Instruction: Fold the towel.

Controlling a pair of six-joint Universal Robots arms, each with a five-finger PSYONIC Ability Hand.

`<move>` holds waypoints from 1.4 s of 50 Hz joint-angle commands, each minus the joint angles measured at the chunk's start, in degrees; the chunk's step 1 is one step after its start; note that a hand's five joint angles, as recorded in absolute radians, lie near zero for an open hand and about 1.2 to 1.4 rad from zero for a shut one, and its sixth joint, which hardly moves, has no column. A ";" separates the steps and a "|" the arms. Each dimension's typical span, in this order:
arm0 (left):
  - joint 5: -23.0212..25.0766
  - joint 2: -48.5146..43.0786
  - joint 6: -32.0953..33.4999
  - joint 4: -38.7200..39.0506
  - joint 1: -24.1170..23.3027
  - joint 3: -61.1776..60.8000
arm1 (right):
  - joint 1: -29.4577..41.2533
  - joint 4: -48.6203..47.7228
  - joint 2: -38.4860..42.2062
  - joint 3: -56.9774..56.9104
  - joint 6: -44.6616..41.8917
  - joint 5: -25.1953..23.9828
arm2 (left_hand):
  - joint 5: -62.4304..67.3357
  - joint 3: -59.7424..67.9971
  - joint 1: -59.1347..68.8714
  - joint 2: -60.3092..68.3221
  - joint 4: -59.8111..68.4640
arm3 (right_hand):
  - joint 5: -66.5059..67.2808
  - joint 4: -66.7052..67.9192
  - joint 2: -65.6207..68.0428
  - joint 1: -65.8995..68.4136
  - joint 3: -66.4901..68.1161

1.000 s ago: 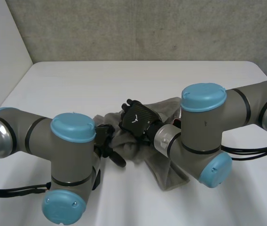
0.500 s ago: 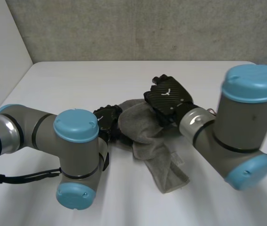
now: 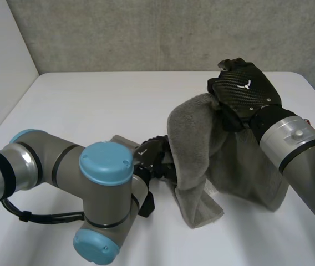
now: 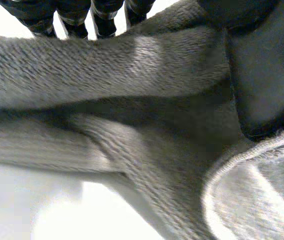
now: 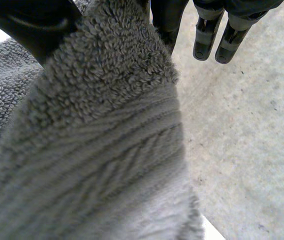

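The grey towel [image 3: 196, 149] hangs from my right hand [image 3: 243, 91], which is raised above the table's right half. Its lower end still lies crumpled on the table. In the right wrist view the thumb [image 5: 27, 22] pinches a bunched edge of the towel [image 5: 102, 150] against the fingers. My left hand [image 3: 153, 158] stays low on the table against the hanging towel's left side. In the left wrist view its fingers [image 4: 72, 15] are straight, the thumb [image 4: 262, 75] stands apart, and a thick fold of the towel [image 4: 132, 125] lies across the palm.
The white table [image 3: 91, 105] stretches bare to the left and back. A grey wall [image 3: 163, 33] rises behind it. My left arm's elbow [image 3: 105, 205] sits near the front edge.
My right hand closed on the towel and lifted it up and to the right. My left hand slid right along the table to the towel's lower part.
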 commanded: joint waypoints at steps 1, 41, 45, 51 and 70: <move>1.19 0.42 -3.34 -1.95 -1.76 -0.04 | -1.49 -1.04 0.22 0.69 0.12 0.31 | 0.32 -2.23 0.79 0.87 -2.68 | 4.76 2.27 6.84 8.48 0.85; 0.84 2.00 -3.00 -4.94 -5.19 -2.24 | -6.24 -4.38 3.91 0.87 -1.29 -0.48 | -0.68 -2.23 -0.21 -0.13 -2.68 | -23.55 2.27 -21.47 -19.83 0.85; 0.67 2.61 -0.81 -4.94 -4.58 -1.54 | -6.67 -3.16 4.26 -0.35 -1.90 -0.05 | -4.03 -2.23 -3.56 -3.48 -2.68 | -65.24 2.27 -72.95 -71.31 0.85; -2.05 7.53 8.41 -5.38 1.91 -1.80 | -7.03 0.79 3.82 -2.64 -5.32 -0.31 | -7.75 -2.23 -7.28 -7.20 -2.68 | -65.24 2.27 -73.16 -71.52 0.85; -4.33 20.56 17.14 -9.07 -8.25 -6.81 | -8.26 23.91 -3.22 -5.90 -18.93 -17.10 | -7.08 -2.23 -6.61 -6.53 -2.68 | -65.24 2.27 -71.49 -69.85 0.85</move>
